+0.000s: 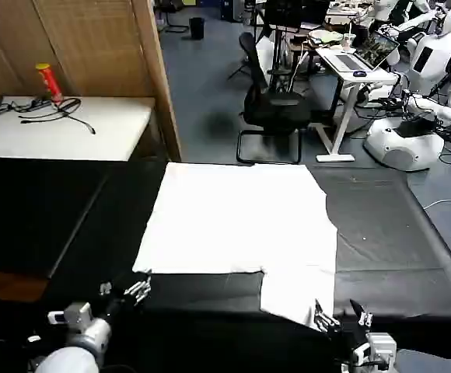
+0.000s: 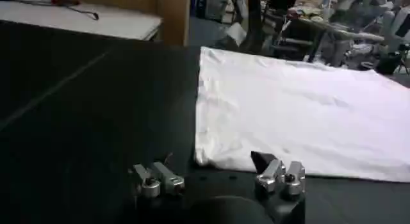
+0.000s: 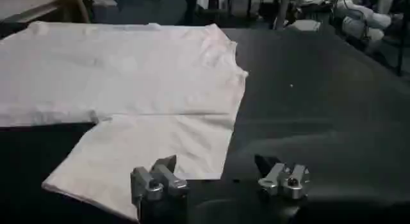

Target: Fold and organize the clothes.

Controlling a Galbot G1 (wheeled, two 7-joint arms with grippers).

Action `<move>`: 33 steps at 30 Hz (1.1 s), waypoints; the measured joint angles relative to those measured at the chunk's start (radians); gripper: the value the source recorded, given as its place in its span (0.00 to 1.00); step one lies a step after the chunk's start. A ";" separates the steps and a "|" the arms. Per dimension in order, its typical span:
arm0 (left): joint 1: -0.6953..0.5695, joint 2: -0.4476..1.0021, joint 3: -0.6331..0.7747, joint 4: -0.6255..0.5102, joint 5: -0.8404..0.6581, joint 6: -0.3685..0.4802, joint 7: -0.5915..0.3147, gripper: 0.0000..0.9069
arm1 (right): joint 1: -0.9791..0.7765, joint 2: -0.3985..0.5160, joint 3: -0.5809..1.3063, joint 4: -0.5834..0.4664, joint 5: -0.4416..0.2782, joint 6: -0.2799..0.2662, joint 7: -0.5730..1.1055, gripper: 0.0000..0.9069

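Shirt: the white cotton T-shirt [image 1: 237, 225] lies flat with its plain side up on the black padded table [image 1: 389, 233], the body spread out unfolded in a broad rectangle and one narrower sleeve reaching toward the robot's edge of the table.

Left gripper: the left gripper [image 1: 124, 294] hangs low at the near edge, fingers spread wide and holding nothing — the shirt's near left corner sits just ahead of it and to its inner side, apart from the fingertips [image 2: 221, 179].

Right gripper: the right gripper [image 1: 340, 317] is also spread wide and empty, its inner finger just over the sleeve's near edge, the outer one over bare table [image 3: 221, 177].

Why so placed: I judge both grippers are lined up along the shirt's near side so each can take a near corner or edge and carry the cloth away from the robot for a first fold; the wide opening suits sliding a finger under thin cotton.

Fold state: not begun, by the look of it — the sleeve still sticks out past the main rectangle.

Containers: no basket or bin for the shirt can be seen near either gripper.

Beyond the left gripper: a white side table [image 1: 62, 128] carries a red cylindrical can [image 1: 48, 81] and a black cable [image 1: 54, 109], well apart from the work.
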 joint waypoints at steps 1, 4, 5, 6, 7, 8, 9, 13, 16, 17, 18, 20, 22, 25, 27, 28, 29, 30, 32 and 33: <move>-0.005 0.000 0.000 0.005 0.010 0.008 0.007 0.97 | 0.005 0.001 -0.001 -0.006 0.000 -0.004 0.003 0.97; -0.020 0.001 0.002 0.019 0.014 0.015 0.009 0.97 | 0.017 0.005 -0.005 -0.022 -0.001 -0.011 0.008 0.97; -0.025 0.002 0.003 0.024 0.013 0.014 0.008 0.97 | 0.021 0.006 -0.006 -0.028 -0.002 -0.013 0.009 0.97; -0.029 0.002 0.007 0.029 0.011 0.013 0.004 0.97 | 0.025 0.007 -0.008 -0.035 -0.002 -0.014 0.009 0.97; -0.033 0.002 0.010 0.034 0.010 0.012 0.002 0.97 | 0.029 0.008 -0.010 -0.040 -0.004 -0.016 0.009 0.97; -0.038 0.003 0.013 0.039 0.009 0.012 0.001 0.97 | 0.031 0.009 -0.012 -0.045 -0.005 -0.016 0.009 0.97; -0.043 0.004 0.015 0.044 0.009 0.012 0.000 0.68 | 0.033 0.010 -0.013 -0.049 -0.005 -0.017 0.009 0.89; -0.057 0.004 0.020 0.063 0.010 0.009 -0.002 0.15 | 0.036 0.012 -0.024 -0.061 -0.005 -0.018 0.006 0.57; -0.054 0.003 0.021 0.067 0.014 0.006 -0.002 0.00 | 0.036 0.014 -0.030 -0.066 -0.007 -0.019 0.005 0.09; -0.052 0.002 0.021 0.066 0.015 0.006 -0.002 0.00 | 0.034 0.015 -0.032 -0.066 -0.007 -0.020 0.005 0.06; -0.050 0.001 0.022 0.065 0.017 0.006 -0.002 0.00 | 0.032 0.015 -0.033 -0.065 -0.007 -0.021 0.006 0.05; -0.043 0.000 0.022 0.061 0.019 0.006 -0.002 0.00 | 0.026 0.017 -0.034 -0.061 -0.008 -0.022 0.011 0.02; -0.036 -0.002 0.024 0.056 0.024 0.006 -0.001 0.00 | 0.016 0.018 -0.034 -0.052 -0.010 -0.023 0.020 0.00; -0.022 -0.005 0.027 0.043 0.034 0.007 0.001 0.00 | -0.002 0.018 -0.028 -0.027 -0.012 -0.030 0.032 0.00; -0.008 -0.007 0.028 0.028 0.043 0.010 0.001 0.00 | -0.014 0.018 -0.026 -0.008 -0.013 -0.047 0.043 0.00; -0.001 -0.007 0.027 0.020 0.048 0.011 0.000 0.00 | -0.023 0.018 -0.025 0.006 -0.013 -0.058 0.051 0.00; 0.008 -0.007 0.024 0.010 0.054 0.014 -0.002 0.00 | -0.034 0.018 -0.025 0.025 -0.014 -0.069 0.057 0.00; 0.016 -0.007 0.021 0.000 0.059 0.015 -0.004 0.00 | -0.044 0.019 -0.026 0.041 -0.016 -0.075 0.062 0.00; 0.039 -0.003 0.010 -0.026 0.074 0.016 -0.006 0.00 | -0.070 0.022 -0.028 0.070 -0.025 -0.082 0.070 0.00; 0.053 -0.001 0.005 -0.039 0.080 0.015 -0.008 0.00 | -0.082 0.023 -0.029 0.081 -0.030 -0.083 0.073 0.00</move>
